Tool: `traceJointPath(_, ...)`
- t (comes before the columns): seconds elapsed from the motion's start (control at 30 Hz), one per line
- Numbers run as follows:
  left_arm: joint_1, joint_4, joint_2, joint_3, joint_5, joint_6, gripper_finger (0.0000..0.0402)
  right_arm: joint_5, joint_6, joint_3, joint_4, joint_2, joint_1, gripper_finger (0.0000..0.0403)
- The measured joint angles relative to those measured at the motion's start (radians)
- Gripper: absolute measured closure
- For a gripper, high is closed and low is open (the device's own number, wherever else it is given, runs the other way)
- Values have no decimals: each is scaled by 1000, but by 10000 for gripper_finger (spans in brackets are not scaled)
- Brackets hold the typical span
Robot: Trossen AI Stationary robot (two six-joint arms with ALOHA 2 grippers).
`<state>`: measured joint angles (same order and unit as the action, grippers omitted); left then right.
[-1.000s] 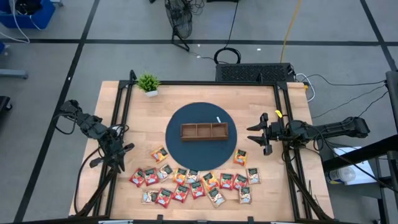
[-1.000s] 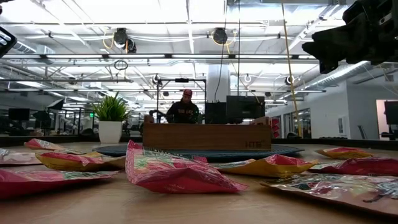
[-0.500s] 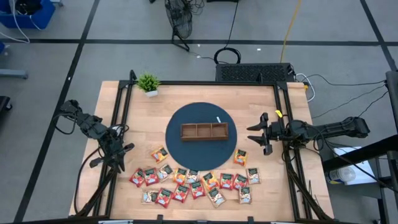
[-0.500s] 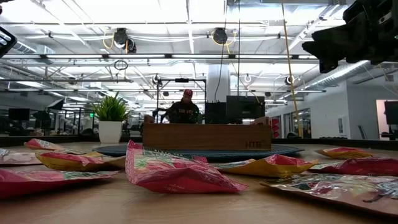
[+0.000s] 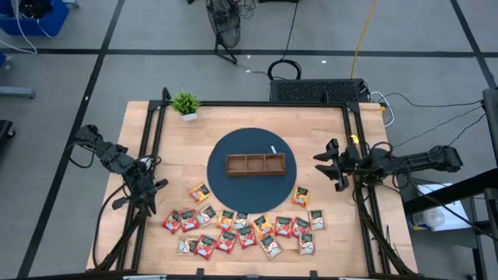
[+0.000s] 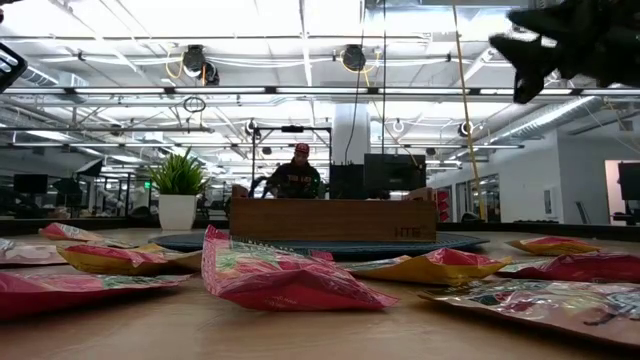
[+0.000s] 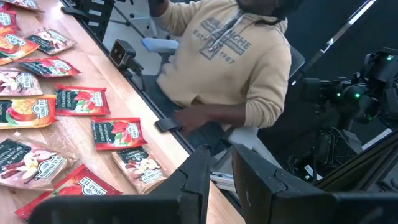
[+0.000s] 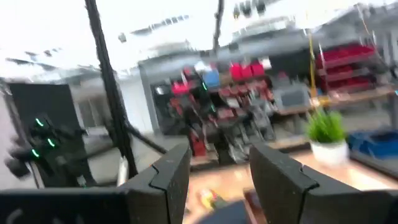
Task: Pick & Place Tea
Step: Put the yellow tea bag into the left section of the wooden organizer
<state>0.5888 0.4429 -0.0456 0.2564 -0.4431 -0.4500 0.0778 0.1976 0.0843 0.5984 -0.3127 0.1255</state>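
The tea sachets (image 5: 243, 228) lie scattered on the table (image 5: 315, 124) at 6 o'clock from the wooden tray (image 5: 255, 164), which sits on a dark round mat (image 5: 226, 187); 1 orange sachet (image 5: 301, 196) lies apart at 4 o'clock of the tray. All 3 tray compartments appear empty.

Handling, as a judgement: each sachet looks light, thin and pliable, with a slick printed wrapper. Several overlap, so a pinch on a free edge or raised corner is advisable.

The right gripper (image 5: 333, 165) hangs above the table at 3 o'clock of the tray, fingers spread, holding nothing. The left gripper (image 5: 148, 191) waits at 8 o'clock, by the table edge, fingers (image 7: 198, 177) standing a narrow gap apart, empty.

The low view alone shows the sachets (image 6: 275, 275) puffed and crinkled, not flat. The left wrist view alone shows a person in a yellow hoodie (image 7: 233, 56) seated at the table edge.
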Motion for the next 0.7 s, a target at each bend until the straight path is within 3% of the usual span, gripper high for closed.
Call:
traceJointPath(0.1, 0, 0, 0, 0, 0, 0, 330, -34, -9, 112, -148, -72, 77, 250)
traceJointPath(0.27, 0, -3, 0, 0, 0, 0, 330, 363, -33, 384, -550, -423, 278, 250)
traceJointPath(0.33, 0, -4, 0, 0, 0, 0, 330, 442, 1, 520, -712, -595, 338, 250)
traceJointPath(0.6, 0, -15, 0, 0, 0, 0, 330, 431, 350, 1038, -1531, -1175, 438, 245)
traceJointPath(0.7, 0, -21, 0, 0, 0, 0, 330, 364, 436, 1107, -1645, -1302, 449, 230)
